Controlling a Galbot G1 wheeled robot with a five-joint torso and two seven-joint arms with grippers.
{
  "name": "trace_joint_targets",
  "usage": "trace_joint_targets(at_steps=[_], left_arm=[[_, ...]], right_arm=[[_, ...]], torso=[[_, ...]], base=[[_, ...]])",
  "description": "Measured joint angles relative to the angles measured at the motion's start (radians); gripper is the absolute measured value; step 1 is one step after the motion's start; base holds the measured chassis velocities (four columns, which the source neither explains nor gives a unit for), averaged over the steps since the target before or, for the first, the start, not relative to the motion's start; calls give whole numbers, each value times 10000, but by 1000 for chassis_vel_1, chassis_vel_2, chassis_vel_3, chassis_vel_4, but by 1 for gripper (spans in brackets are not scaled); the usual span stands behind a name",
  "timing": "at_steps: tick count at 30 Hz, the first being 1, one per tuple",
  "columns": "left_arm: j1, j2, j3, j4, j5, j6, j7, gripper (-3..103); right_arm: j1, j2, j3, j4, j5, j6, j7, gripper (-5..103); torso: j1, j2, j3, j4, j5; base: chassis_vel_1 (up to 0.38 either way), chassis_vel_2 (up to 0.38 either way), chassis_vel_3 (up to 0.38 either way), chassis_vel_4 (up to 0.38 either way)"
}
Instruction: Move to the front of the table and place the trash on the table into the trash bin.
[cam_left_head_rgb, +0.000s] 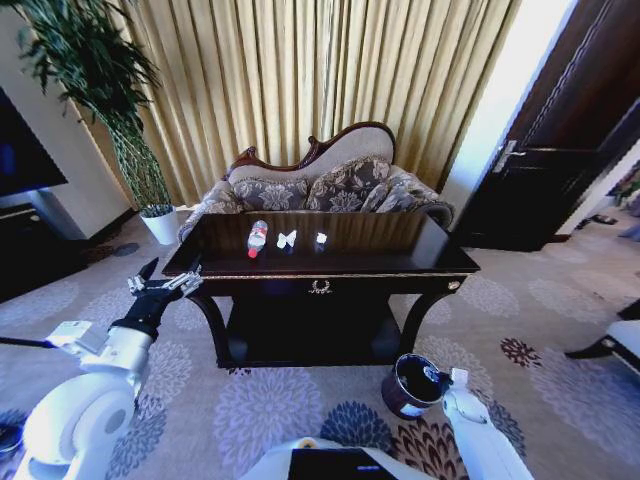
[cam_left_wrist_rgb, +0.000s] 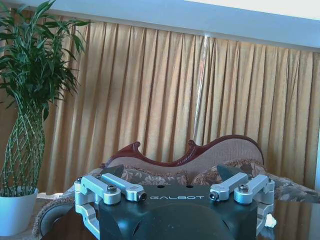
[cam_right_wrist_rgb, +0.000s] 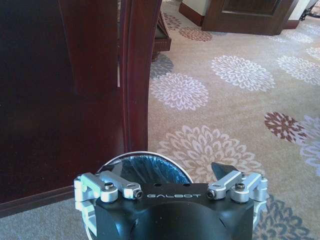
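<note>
The table (cam_left_head_rgb: 400, 262) of dark glossy wood stands before me. On its top lie a clear bottle with a red label (cam_left_head_rgb: 257, 238) and two crumpled white paper bits (cam_left_head_rgb: 287, 239) (cam_left_head_rgb: 321, 238). The trash bin (cam_left_head_rgb: 410, 386) sits on the carpet by the table's front right leg. My left gripper (cam_left_head_rgb: 165, 284) hovers open at the table's front left corner, empty; in its wrist view the left gripper (cam_left_wrist_rgb: 170, 172) faces the sofa. My right gripper (cam_right_wrist_rgb: 170, 170) hangs open and empty just above the trash bin (cam_right_wrist_rgb: 145, 167).
A patterned sofa (cam_left_head_rgb: 320, 185) stands behind the table against gold curtains. A potted plant in a white pot (cam_left_head_rgb: 160, 222) is at the back left. A dark door (cam_left_head_rgb: 560, 170) is at the right. Patterned carpet (cam_left_head_rgb: 540, 300) lies open to the right.
</note>
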Motion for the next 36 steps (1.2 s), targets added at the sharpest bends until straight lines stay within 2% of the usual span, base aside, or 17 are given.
trace_joint_targets(at_steps=[8,14,17,19,20,22,23,25,26,28,29,31,34,36], left_arm=[[24,-19,-19,0,-13,-3,24,100],[26,27,-3,0,-18,-5,38,100],[24,54,-3,1,-20,-7,38,100],[32,95,-46,2,-37,-7,35,100],[32,95,-46,2,-37,-7,35,100],[34,99,-95,3,-79,-9,23,100],[34,99,-95,3,-79,-9,23,100],[50,68,-108,3,-131,-9,4,100],[50,68,-108,3,-131,-9,4,100],[66,61,-103,3,-151,-10,-9,100],[66,61,-103,3,-151,-10,-9,100],[48,72,-63,3,-154,-9,-34,100],[41,77,-50,3,-154,-10,-46,100],[35,98,-18,3,-155,-9,-49,100]], right_arm=[[-198,-90,235,618,338,-573,-42,100],[-284,-110,316,759,421,-671,-52,100],[-447,-108,423,1306,805,-671,-52,100],[-805,-274,591,2851,1824,-615,-51,100],[-805,-274,591,2851,1824,-615,-51,100],[-1212,-529,871,4843,2763,-816,-47,100],[-1212,-529,871,4843,2763,-816,-47,100],[-1658,-707,1233,6774,3405,-1082,-38,100],[-1658,-707,1233,6774,3405,-1082,-38,100],[-1953,-782,1507,8371,3550,-1148,-29,100],[-1953,-782,1507,8371,3550,-1148,-29,100],[-2166,-786,1586,9689,3566,-1199,-3,100],[-2235,-765,1584,10058,3545,-1200,46,100],[-2409,-711,1556,10892,3515,-1199,151,100]], torso=[[0,0,0,0,-1],[0,0,0,0,1],[0,0,1,-2,2],[0,0,0,0,2],[0,0,0,0,2],[0,1,0,4,-5],[0,1,0,4,-5],[0,1,1,-1,-2],[0,1,1,-1,-2],[0,1,0,-1,-4],[0,1,0,-1,-4],[0,1,0,1,-3],[0,1,0,0,-3],[0,1,0,0,0]], base=[[0,0,0,0],[0,0,0,0],[0,0,0,0],[0,0,0,0],[0,0,0,0],[0,0,0,0],[0,0,0,0],[0,0,0,0],[0,0,0,0],[0,0,0,0],[0,0,0,0],[0,0,0,0],[0,0,0,0],[0,0,0,0]])
